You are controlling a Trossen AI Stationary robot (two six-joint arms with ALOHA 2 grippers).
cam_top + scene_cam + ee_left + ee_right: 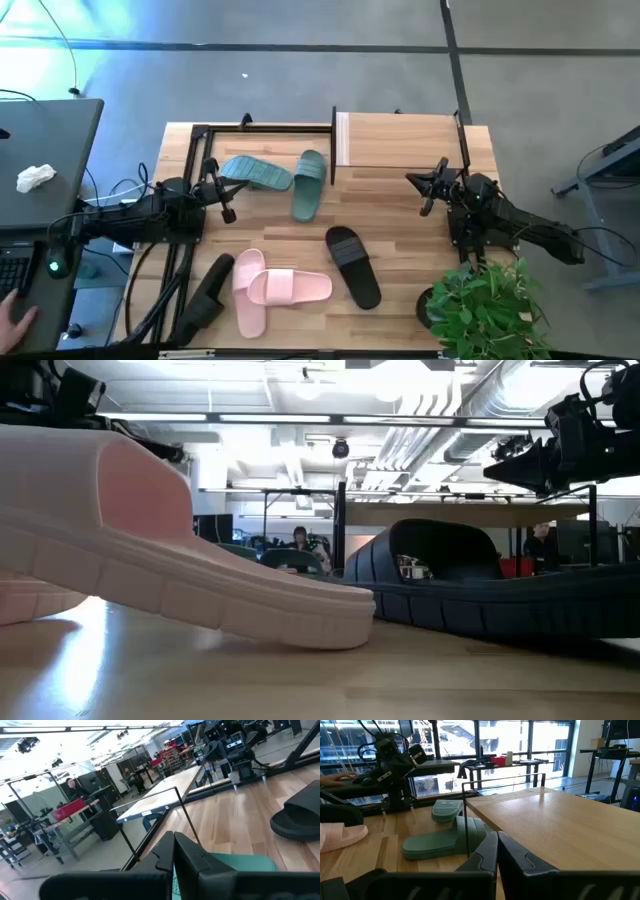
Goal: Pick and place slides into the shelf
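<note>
Resting on the light wooden table (400, 250) are six rubber slide sandals that can be counted from above: two teal-green slides (257, 172) lie near the far edge, one flat under the bare black metal frame (262, 128), the other teal-green slide (308, 184) angled just beside the frame's right post. Two pale pink slides (288, 288) lie overlapping near the front edge, one crossing over the other. One black slide (352, 264) sits just right of them, and a second black slide (206, 293) lies at the front left, by the frame's left rail.

The low shelf with a light wooden top board and thin black legs (400, 140) stands at the far right of the table, touching the frame; nothing rests on its board.

The left gripper (222, 190) hovers beside the flat teal slide, its fingers clenched together on nothing. The right gripper (432, 192) hangs in front of the shelf, fingers likewise pressed closed and empty. A leafy green potted plant (482, 310) stands at the front right corner.
</note>
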